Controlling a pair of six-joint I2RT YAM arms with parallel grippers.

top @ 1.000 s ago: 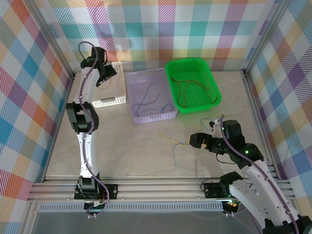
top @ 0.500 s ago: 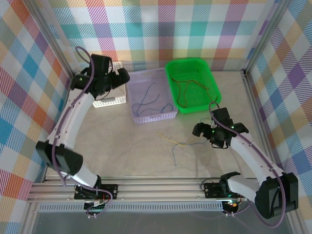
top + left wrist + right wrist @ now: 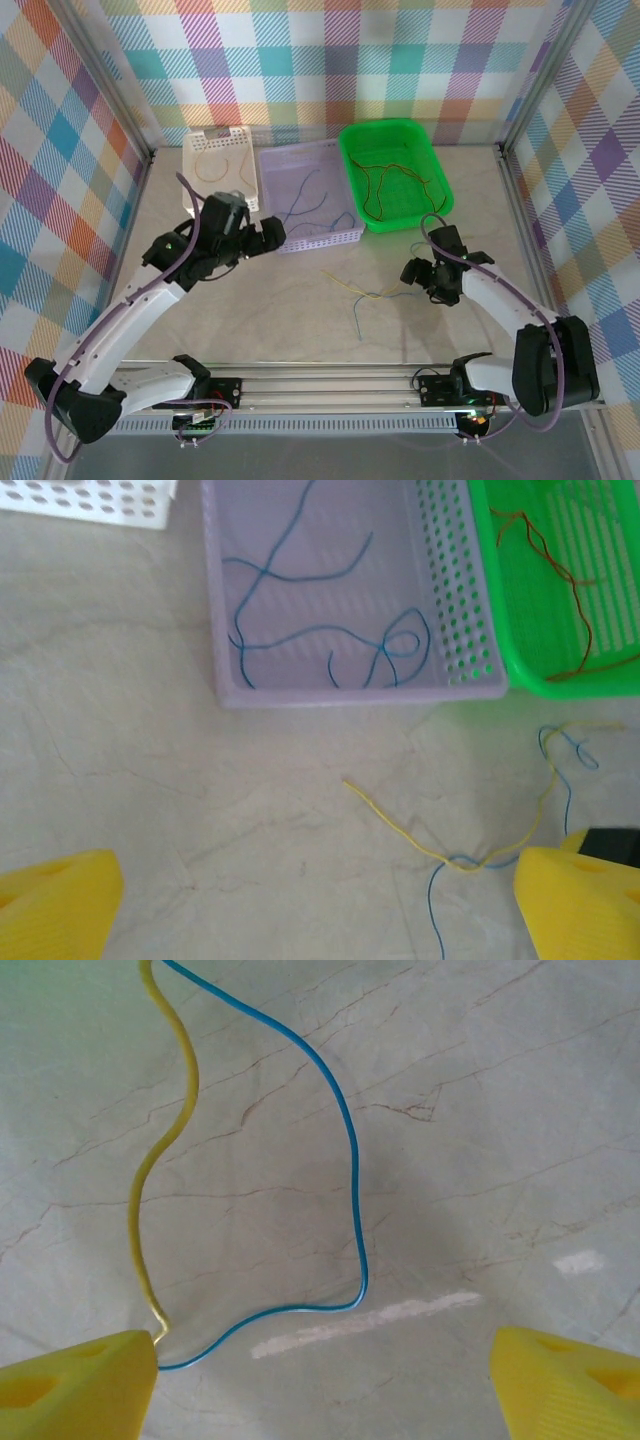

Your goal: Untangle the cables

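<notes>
On the table a yellow cable (image 3: 348,285) and a blue cable (image 3: 358,314) lie crossed over each other. My right gripper (image 3: 411,272) hovers low over their right ends, open; the yellow cable (image 3: 150,1160) and blue cable (image 3: 345,1140) run on beneath its left finger (image 3: 75,1390). My left gripper (image 3: 268,236) is open by the purple basket's front left corner, above bare table. From it the yellow cable (image 3: 420,835) crosses the blue one (image 3: 432,910) near the right finger (image 3: 575,900). More blue cables (image 3: 320,640) lie in the purple basket, a red-orange one (image 3: 560,570) in the green.
Three baskets stand at the back: white (image 3: 195,150) with an orange-brown cable, purple (image 3: 272,240), green (image 3: 352,135). Checkered walls and metal rails enclose the table. The arms' bases sit on the near rail (image 3: 320,385).
My left arm has swung from over the white basket to above the table in front of the purple basket. My right gripper has shifted slightly towards the cable ends, its jaws a little narrower.
</notes>
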